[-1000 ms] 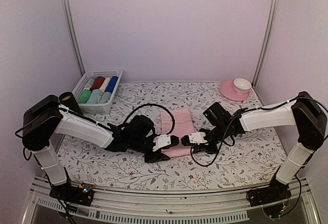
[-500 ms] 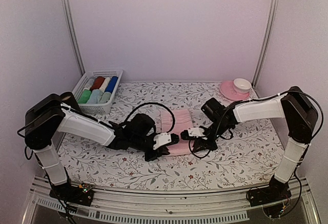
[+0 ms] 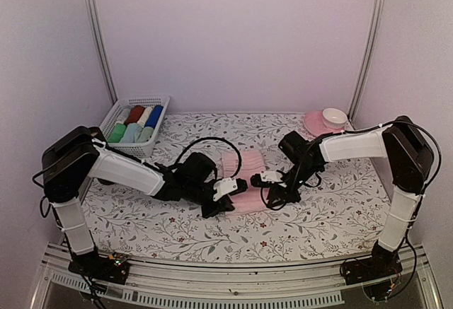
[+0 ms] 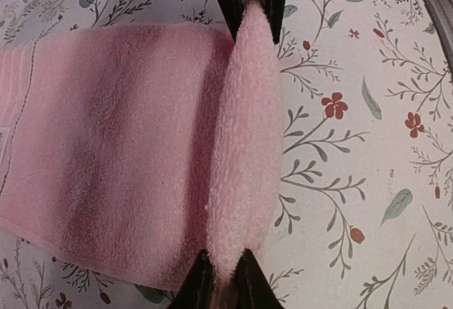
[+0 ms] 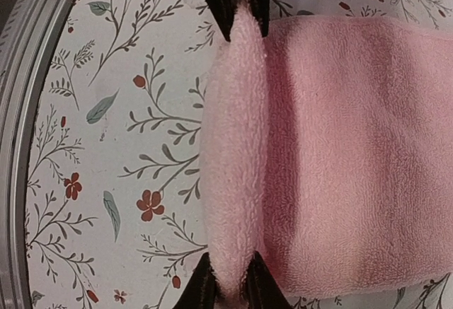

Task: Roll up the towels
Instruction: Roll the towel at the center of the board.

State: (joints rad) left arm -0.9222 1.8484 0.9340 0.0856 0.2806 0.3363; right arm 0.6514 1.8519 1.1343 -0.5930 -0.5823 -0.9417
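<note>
**Mia:** Where is the pink towel (image 3: 245,170)?

**Ben:** In the middle of the table (image 3: 177,235), lying flat on the flowery top. Its near edge is lifted into a soft, puffy fold.

**Mia:** Who has the fold?

**Ben:** Both arms. The left gripper (image 4: 221,275) pinches the left end. Its two black fingers are almost together, with only towel between them. The right gripper (image 5: 226,281) pinches the right end the same way, but is loosening slightly around the fold.

**Mia:** Is the rest of the towel rolled?

**Ben:** No. The far part lies flat and spread out.

**Mia:** Is anything in the way?

**Ben:** From above, the two grippers cover only the ends of the near edge, so the fold is hard to see there. A black cable (image 3: 212,141) from the left arm loops over the towel's left side.

**Mia:** What else is around?

**Ben:** A white basket (image 3: 107,121) sits at the far left, well apart from the towel. It holds rolled cloths (image 3: 134,125): green, dark red, white and blue. At the far right there is a pink saucer (image 3: 313,124) with a white cup (image 3: 335,117) on it, also well apart.
</note>
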